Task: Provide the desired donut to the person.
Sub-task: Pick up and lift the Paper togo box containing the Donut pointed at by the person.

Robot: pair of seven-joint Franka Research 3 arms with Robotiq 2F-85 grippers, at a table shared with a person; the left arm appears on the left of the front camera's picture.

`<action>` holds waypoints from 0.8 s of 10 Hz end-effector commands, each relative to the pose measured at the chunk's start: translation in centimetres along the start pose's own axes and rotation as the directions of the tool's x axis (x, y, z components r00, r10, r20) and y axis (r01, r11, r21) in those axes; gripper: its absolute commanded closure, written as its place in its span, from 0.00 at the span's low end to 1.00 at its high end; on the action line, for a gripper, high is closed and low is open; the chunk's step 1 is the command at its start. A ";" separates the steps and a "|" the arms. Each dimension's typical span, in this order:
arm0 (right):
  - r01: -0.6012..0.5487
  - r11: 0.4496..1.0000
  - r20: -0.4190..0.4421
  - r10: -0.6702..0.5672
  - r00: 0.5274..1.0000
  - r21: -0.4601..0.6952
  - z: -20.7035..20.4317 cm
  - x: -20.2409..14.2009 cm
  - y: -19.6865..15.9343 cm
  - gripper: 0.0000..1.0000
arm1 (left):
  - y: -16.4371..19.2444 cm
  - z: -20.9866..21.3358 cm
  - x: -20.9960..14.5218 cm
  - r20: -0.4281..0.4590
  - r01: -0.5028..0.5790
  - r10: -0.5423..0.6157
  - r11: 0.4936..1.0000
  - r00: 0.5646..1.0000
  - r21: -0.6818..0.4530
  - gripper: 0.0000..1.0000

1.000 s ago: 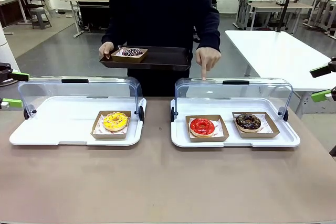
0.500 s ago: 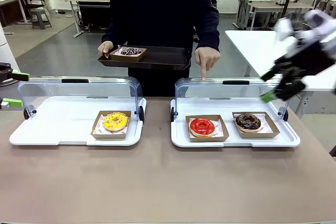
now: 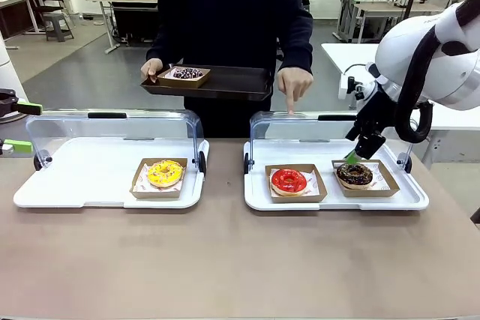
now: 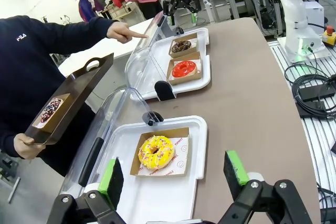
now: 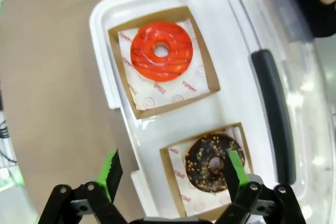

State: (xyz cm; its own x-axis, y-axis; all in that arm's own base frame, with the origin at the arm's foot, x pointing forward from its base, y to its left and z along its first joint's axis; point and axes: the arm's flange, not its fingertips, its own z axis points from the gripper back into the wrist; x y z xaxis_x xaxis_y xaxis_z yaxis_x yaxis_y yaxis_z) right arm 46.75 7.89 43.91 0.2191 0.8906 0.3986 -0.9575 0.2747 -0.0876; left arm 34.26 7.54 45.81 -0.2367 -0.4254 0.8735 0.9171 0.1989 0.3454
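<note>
Wide open and empty, the black, green-padded right gripper (image 3: 355, 157) is hovering over the chocolate-glazed donut (image 3: 354, 174). The person's hand (image 3: 296, 84) is seemingly indicating the red-glazed donut (image 3: 289, 180), so it is risking a wrong pick.

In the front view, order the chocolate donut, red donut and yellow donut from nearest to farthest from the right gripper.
1. chocolate donut, just under the right gripper, in the right tray.
2. red donut, same tray, nearer the middle.
3. yellow donut, in the left tray.
</note>
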 end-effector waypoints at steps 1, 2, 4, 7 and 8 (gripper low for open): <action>0.029 1.000 0.026 -0.029 0.999 0.005 1.2 1.1 1.4 0.00 | 0.1 -0.1 -0.1 0.019 0.011 -0.011 1.000 1.000 0.013 0.00; 0.029 1.000 0.026 -0.029 0.999 0.005 1.2 1.1 1.4 0.00 | 0.1 -0.1 -0.1 0.019 0.011 -0.011 1.000 1.000 0.013 0.00; -0.032 0.999 -0.030 0.032 0.999 -0.017 -2.1 1.5 1.9 0.00 | 0.1 -0.1 -0.1 0.019 0.011 -0.011 1.000 1.000 0.013 0.00; -0.099 0.994 -0.069 0.101 0.993 0.039 -7.2 2.1 4.4 0.00 | 0.1 -0.1 -0.1 0.019 0.011 -0.011 1.000 1.000 0.013 0.00; -0.114 0.992 -0.102 0.118 0.988 0.046 -8.7 2.2 4.4 0.00 | 0.1 -0.1 -0.1 0.019 0.011 -0.011 1.000 1.000 0.013 0.00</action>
State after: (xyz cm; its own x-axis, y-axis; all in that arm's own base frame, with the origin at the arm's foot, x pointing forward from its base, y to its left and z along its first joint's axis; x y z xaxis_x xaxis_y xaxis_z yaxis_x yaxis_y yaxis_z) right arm 43.73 14.18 37.27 0.1513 0.9361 0.3175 -0.9810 0.1816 -0.0679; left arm 34.28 7.50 45.82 -0.2369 -0.4256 0.8733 0.9172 0.1984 0.3454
